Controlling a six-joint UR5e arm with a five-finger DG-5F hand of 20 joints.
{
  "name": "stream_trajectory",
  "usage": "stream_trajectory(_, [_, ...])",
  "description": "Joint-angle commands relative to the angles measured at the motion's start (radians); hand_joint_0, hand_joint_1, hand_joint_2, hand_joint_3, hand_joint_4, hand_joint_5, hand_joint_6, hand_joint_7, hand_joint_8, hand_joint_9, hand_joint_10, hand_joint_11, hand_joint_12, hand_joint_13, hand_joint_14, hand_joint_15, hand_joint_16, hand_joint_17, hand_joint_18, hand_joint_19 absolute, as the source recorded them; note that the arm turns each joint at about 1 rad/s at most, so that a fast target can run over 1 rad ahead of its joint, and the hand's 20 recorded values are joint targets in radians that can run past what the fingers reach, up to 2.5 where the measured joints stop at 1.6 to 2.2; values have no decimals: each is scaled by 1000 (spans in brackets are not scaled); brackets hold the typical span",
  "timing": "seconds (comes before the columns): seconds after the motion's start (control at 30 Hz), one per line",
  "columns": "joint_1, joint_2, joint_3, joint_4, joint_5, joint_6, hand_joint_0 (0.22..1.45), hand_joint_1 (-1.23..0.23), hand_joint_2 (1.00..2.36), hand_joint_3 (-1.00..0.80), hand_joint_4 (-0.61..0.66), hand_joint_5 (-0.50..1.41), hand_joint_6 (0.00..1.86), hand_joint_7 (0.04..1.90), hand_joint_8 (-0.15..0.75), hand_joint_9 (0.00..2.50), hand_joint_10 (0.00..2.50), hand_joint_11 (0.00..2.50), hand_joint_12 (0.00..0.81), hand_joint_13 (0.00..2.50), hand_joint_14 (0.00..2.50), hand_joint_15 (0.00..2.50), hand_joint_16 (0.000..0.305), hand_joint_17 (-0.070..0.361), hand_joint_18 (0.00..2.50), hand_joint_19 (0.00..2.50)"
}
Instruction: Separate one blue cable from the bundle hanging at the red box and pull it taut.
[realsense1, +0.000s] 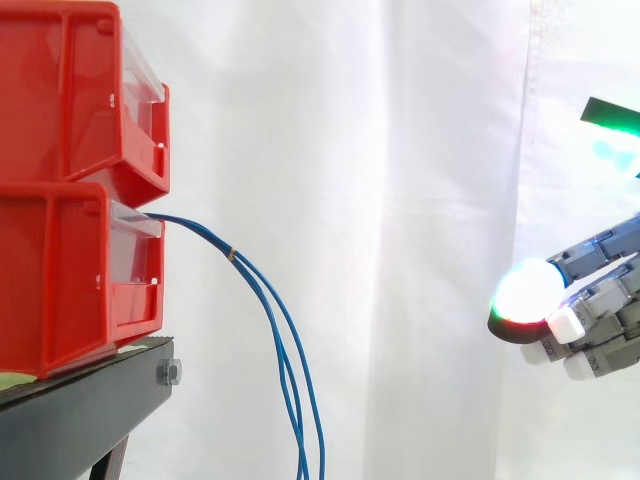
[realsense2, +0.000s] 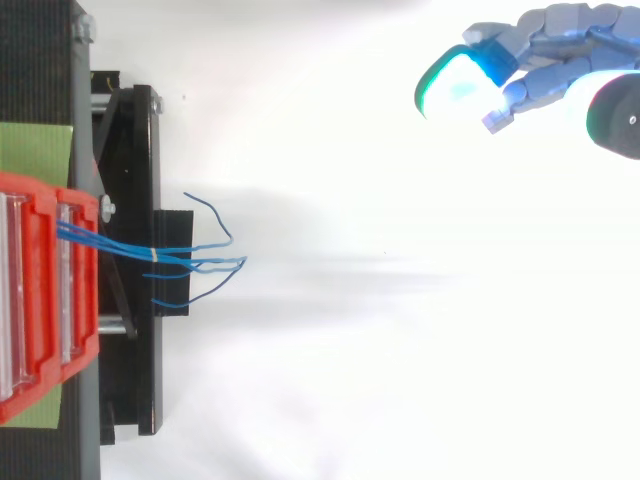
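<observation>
The hand (realsense1: 600, 300) comes in level from the side, its fingers nearly straight and loosely spread, holding nothing. One glowing fingertip (realsense1: 527, 290) leads, pointing toward the bins. From above, the hand (realsense2: 560, 50) sits well off to one side of the line on which the cables run.

Well apart from the fingertips, across a wide stretch of open room, the blue cables (realsense1: 270, 300) leave the front lip of the lower red bin (realsense1: 60, 280). They arch out toward the hand, then drop slack past the edge of the black stand (realsense1: 80, 410) and run out of the side view's bottom. A small pale band (realsense1: 233, 256) ties them together just beyond the bin's front. Below it the strands part slightly. In the top view the cables (realsense2: 130, 248) fan out past the band (realsense2: 153, 255) into loose, curling ends on the hand's side of the stand (realsense2: 130, 200).

Nothing stands between the hand and the bundle — behind that gap is the white curtain (realsense1: 400, 200). The upper red bin (realsense1: 70, 100) sits stacked on the lower one, its front edge jutting above the point where the cables exit. A green sheet (realsense2: 35, 150) lies on the stand under the bins, showing on both sides of them.
</observation>
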Motion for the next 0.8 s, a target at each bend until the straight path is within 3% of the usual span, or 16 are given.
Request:
stream_trajectory(0.0, [0,-2,0,12,11,-1,493,-407,1000,-500,262,-238,503,853,299,348,7,264,338,128,0,32,44,100,48,130])
stream_trajectory(0.5, [1,-2,0,24,25,-33,495,-413,1000,-500,261,-238,503,853,299,347,9,261,336,129,0,28,44,99,51,134])
stream_trajectory(0.63, [1,-51,2,30,24,-24,495,-414,1000,-500,260,-238,503,853,298,347,8,271,336,128,2,27,44,99,50,133])
stream_trajectory(0.77, [3,-59,3,44,24,0,495,-415,1000,-500,261,-238,503,852,297,347,8,263,337,129,0,28,44,99,51,128])
